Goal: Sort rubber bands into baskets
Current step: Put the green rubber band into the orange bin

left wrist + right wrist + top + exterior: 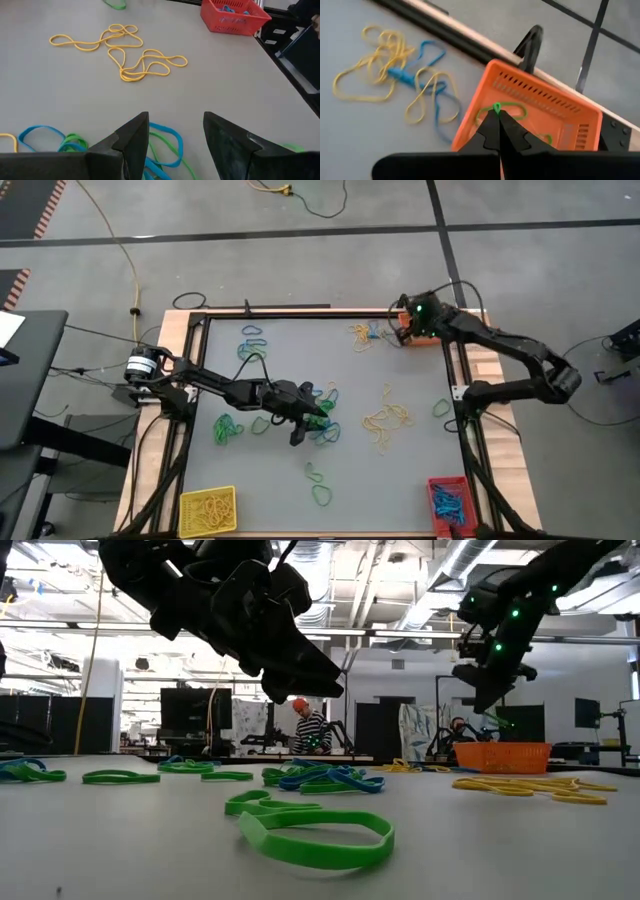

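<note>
Three baskets sit at the table's edges: your yellow basket (207,510) at the near left corner, holding yellow bands, the red basket (447,503) at the near right corner with blue bands in it, and the orange basket (535,112) at the far right corner.

Your right gripper (497,114) hangs over the orange basket with its fingers pinched together on a green rubber band (501,111), whose loop dangles above the basket's floor.

Your left gripper (175,137) hovers above the middle of the table, fingers partly open and empty, right over a tangle of blue and green bands (322,420).

Loose rubber bands lie scattered across the grey table (290,350): a yellow cluster (127,52) right of centre, a yellow and blue knot (400,75) just beside the orange basket, green loops (310,830) near the front edge, and more green ones (227,427) towards the left side.
</note>
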Motion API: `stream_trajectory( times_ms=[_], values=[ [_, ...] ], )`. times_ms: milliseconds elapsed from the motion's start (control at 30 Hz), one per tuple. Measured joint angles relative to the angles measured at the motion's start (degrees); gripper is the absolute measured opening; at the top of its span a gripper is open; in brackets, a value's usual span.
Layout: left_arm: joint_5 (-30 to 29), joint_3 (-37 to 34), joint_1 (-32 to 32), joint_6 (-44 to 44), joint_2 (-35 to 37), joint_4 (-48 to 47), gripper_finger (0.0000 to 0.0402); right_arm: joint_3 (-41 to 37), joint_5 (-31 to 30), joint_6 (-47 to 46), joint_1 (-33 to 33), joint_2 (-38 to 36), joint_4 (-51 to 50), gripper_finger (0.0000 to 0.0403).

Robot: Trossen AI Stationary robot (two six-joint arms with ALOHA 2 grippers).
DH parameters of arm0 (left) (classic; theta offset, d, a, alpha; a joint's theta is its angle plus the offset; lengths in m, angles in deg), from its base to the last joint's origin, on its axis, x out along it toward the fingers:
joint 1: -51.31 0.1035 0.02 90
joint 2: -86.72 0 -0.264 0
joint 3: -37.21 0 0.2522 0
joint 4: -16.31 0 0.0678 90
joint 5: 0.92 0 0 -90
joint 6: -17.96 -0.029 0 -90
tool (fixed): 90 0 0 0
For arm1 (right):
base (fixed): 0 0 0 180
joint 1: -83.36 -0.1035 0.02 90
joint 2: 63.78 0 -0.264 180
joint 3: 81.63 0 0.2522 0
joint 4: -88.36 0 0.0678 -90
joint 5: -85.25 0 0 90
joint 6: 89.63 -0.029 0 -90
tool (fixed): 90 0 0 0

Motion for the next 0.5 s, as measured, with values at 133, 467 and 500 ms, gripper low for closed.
stream_trajectory(
  times_ms=[133, 467, 500],
  values=[
    [-0.01, 0.0, 0.0, -2.07, 0.0, 0.0, 0.0178, 0.0, 2.25, 3.1, 4.68, 3.28, 3.66, 0.0019],
    [-0.76, 0.0, 0.02, -4.79, 0.0, 0.02, 0.0178, -0.02, 2.43, 8.35, 10.34, 13.6, 10.72, 0.0032],
    [-0.74, 0.0, 0.02, -4.91, 0.0, 0.02, 0.0178, -0.02, 2.44, 8.67, 10.54, 14.26, 11.13, 0.0037]
  ],
)
